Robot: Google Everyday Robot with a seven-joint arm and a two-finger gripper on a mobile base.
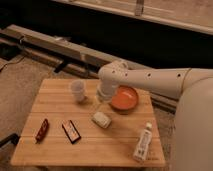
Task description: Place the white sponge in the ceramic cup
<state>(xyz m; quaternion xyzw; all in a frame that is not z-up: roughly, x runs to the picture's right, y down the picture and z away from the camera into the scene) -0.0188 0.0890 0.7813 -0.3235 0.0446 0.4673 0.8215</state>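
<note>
White sponge lies free on the wooden table near our gripper, its opening we cannot tell, so we descend squarely, pinch gently, then lift toward the ceramic cup.

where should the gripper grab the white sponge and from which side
Probably across its narrow width, from straight above: the white sponge lies flat, low and oblong, nothing touching it. The gripper hangs just behind it, between cup and bowl.
</note>
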